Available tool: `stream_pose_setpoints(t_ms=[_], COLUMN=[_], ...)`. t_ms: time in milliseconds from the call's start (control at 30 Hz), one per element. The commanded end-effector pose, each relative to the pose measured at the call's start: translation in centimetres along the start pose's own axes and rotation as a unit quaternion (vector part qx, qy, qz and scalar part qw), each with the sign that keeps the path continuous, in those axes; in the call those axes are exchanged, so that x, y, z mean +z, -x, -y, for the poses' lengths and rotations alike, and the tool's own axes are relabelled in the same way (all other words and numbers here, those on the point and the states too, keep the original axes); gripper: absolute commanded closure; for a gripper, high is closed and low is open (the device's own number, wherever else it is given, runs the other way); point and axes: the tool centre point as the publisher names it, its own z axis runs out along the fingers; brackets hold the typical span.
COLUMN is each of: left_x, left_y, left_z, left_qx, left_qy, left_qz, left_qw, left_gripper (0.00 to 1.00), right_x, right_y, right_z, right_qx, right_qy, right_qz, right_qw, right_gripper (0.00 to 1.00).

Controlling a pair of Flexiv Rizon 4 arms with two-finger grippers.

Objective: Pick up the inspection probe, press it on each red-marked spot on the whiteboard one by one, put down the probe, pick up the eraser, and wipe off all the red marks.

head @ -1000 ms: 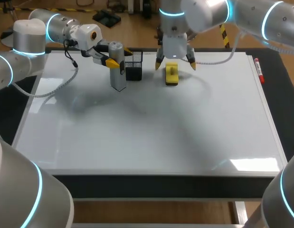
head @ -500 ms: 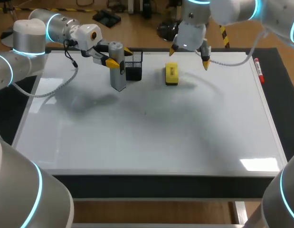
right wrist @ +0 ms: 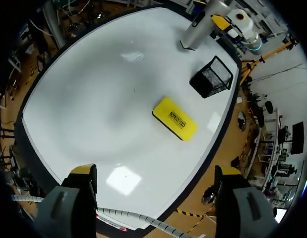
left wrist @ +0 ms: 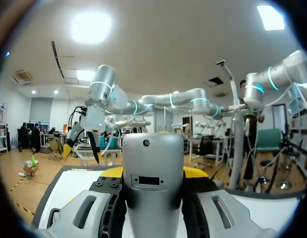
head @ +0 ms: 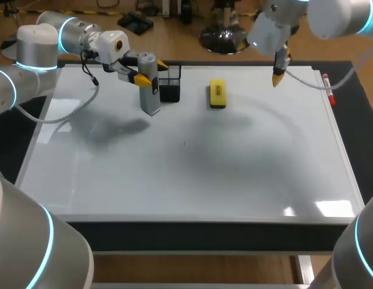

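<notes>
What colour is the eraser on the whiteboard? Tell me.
The eraser is yellow, with dark print on top; clearest in the right wrist view.

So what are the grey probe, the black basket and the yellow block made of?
Grey probe: looks like matte plastic or painted metal, smooth with a dull sheen. Black basket: wire mesh, a see-through grid. Yellow block: probably plastic, smooth evenly coloured top.

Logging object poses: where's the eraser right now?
Head view: the yellow eraser lies flat on the whiteboard near its far edge, around the middle, just right of the black mesh holder.
</notes>
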Motion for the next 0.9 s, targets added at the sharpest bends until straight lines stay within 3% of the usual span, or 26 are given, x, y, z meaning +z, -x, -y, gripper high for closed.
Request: stream_pose_setpoints(t_ms=[33,300,467,900], left_x=[-0.1,-0.1,-0.1,-0.1], left_y=[0.1,0.1,0.1,0.1], left_z=[0.2,0.2,0.2,0.2], left_qx=[-0.001,-0.001,-0.001,-0.001], left_qy=[0.001,0.001,0.001,0.001], left_qz=[-0.002,-0.002,-0.002,-0.002], left_qw=[1.000,1.000,1.000,1.000], left_gripper=[1.00,1.00,1.00,1.00], right_x=[-1.7,-2.8,-3.7,-4.3], right_y=[-1.7,-2.1,-2.2,-2.1], right_z=[0.5,1.5,2.2,2.5], right_qx=[0.012,0.055,0.068,0.050], right_qy=[0.003,0.029,0.050,0.064], right_qz=[0.074,0.115,0.119,0.128], right_qw=[0.997,0.991,0.989,0.988], right_gripper=[0.00,0.00,0.00,0.00])
